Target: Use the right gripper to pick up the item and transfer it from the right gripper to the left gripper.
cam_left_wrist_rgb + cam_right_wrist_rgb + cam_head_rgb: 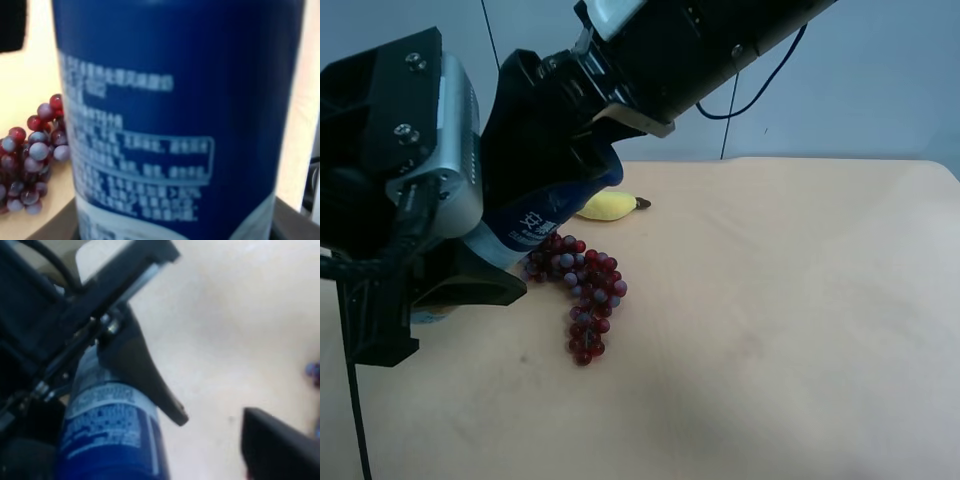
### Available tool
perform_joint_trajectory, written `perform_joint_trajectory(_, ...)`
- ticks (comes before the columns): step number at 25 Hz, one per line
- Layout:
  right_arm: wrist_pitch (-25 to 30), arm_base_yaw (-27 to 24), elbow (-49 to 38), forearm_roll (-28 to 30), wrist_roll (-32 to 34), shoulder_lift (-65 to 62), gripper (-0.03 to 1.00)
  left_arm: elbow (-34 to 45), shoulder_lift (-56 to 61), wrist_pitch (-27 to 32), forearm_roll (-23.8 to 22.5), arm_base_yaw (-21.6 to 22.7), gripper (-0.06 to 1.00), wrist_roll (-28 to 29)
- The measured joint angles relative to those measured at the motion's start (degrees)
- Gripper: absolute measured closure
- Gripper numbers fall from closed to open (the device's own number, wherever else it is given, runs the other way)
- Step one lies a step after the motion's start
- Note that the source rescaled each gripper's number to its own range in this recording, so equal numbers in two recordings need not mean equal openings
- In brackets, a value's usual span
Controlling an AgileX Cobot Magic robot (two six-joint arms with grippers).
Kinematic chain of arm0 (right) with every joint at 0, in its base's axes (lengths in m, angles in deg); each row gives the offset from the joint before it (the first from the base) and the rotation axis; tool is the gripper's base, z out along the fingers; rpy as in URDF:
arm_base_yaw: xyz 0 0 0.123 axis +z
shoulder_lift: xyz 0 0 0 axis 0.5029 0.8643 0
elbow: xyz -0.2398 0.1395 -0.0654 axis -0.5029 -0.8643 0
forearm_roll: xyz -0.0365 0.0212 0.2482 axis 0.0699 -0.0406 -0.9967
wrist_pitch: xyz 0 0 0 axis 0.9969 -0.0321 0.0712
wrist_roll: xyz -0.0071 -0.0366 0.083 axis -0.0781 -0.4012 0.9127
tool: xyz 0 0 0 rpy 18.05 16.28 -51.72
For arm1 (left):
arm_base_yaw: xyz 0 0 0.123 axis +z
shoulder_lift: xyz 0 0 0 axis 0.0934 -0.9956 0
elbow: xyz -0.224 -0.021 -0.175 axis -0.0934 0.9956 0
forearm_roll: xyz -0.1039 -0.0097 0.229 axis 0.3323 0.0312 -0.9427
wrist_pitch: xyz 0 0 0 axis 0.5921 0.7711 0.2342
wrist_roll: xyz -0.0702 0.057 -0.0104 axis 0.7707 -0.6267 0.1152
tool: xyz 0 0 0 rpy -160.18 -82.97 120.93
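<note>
The item is a blue can with white print (532, 225). It is held above the table by the left gripper. It fills the left wrist view (175, 115) and sits between the left gripper's dark fingers (50, 232). In the right wrist view a black finger of the left gripper (145, 375) lies against the can (112, 435). The right gripper (555, 175) comes down over the can's top from the upper right. Its own finger (272, 445) stands apart from the can. The left gripper (485, 262) is at the exterior high view's left.
A bunch of red and purple grapes (585, 290) lies on the beige table (770, 320) just beside the can, and also shows in the left wrist view (30, 160). A yellow banana (608, 206) lies behind the grapes.
</note>
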Motion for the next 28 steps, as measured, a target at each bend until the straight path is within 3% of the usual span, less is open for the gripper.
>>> perform_joint_trajectory(3, 0.0, 0.0, 0.0, 0.5, 0.0, 0.0, -0.01, 0.0, 0.0, 0.0, 0.0, 0.0, 0.91, 0.0)
perform_joint_trajectory(7, 0.1, 0.0, 0.0, 0.5, 0.0, 0.0, -0.03, 0.0, 0.0, 0.0, 0.0, 0.0, 0.91, 0.0)
perform_joint_trajectory(19, 7.3, 0.0, 0.0, 1.7, -0.1, -0.3, -0.03, 0.0, 0.0, 0.0, -0.1, 0.0, 0.91, 0.0)
perform_joint_trajectory(28, 10.9, 0.0, 0.0, 7.3, -0.1, -7.2, -0.03, 0.0, 0.0, -0.1, -0.1, 0.0, 0.91, -0.2)
